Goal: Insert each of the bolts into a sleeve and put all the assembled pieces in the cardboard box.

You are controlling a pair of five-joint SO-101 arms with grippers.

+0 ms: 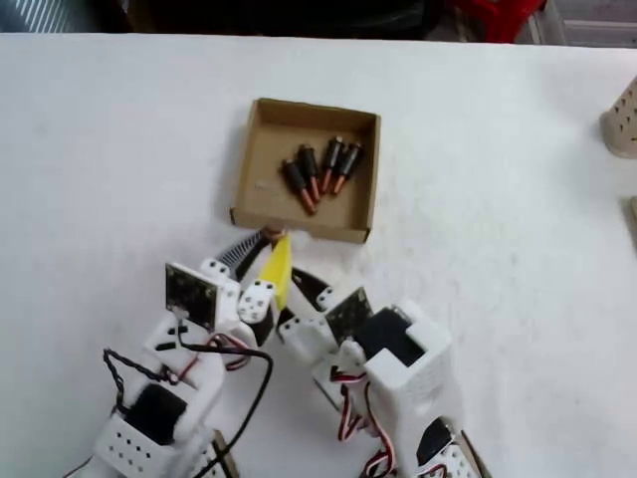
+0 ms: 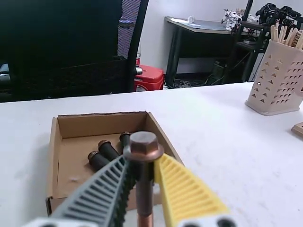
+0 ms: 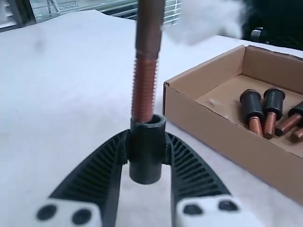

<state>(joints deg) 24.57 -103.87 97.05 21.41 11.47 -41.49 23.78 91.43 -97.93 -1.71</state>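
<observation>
Support surface: a flat white table (image 1: pixel 498 249), faintly speckled. Resting directly on it: one shallow, square, open-topped brown cardboard box (image 1: pixel 299 227), just beyond the left gripper (image 1: pixel 274 237). One beige perforated plastic holder (image 1: pixel 622 121) stands well apart from that gripper, far off to its right and farther out. A flat tan piece (image 1: pixel 633 214), mostly cut off by the view's edge, lies near the holder, on the side nearer the gripper.

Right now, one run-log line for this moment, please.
left hand holds bolt; right hand holds sleeve; bolt tip in sleeve; box: four assembled pieces
</observation>
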